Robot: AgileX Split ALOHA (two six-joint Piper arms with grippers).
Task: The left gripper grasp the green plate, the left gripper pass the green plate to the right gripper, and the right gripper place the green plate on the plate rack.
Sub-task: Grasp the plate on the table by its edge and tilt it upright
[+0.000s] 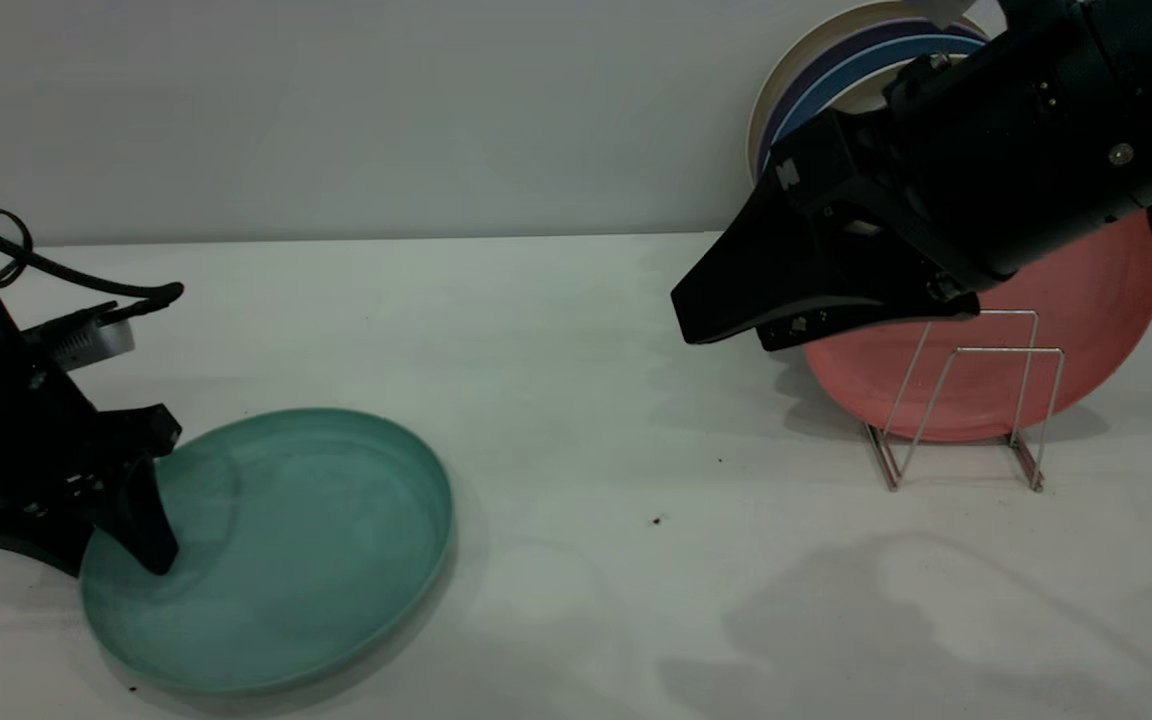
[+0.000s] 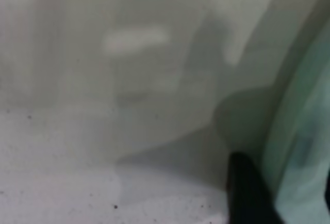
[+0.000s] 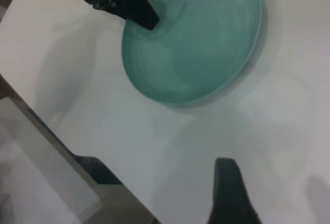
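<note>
Plate, teal-green and round with a low rim, lies flat on my white table at the near left. My left gripper is down at its left edge: one dark finger stands inside the dish with its tip on the plate's floor, the other sits outside the rim on the table side, so the rim runs between them. The jaws are parted across that rim and I cannot tell whether they have pinched it; the plate looks flat on the table. The left wrist view shows only a dark fingertip beside the plate's green edge. My right gripper hangs in the air well apart from the plate, over the far right of the table, its wedge nose pointing left and slightly down, holding nothing; I cannot tell how far its fingers are open. Just behind and below it stands the wire rack, with a pink plate upright behind the loops. More plates, cream and blue, lean at the wall behind the right arm.
</note>
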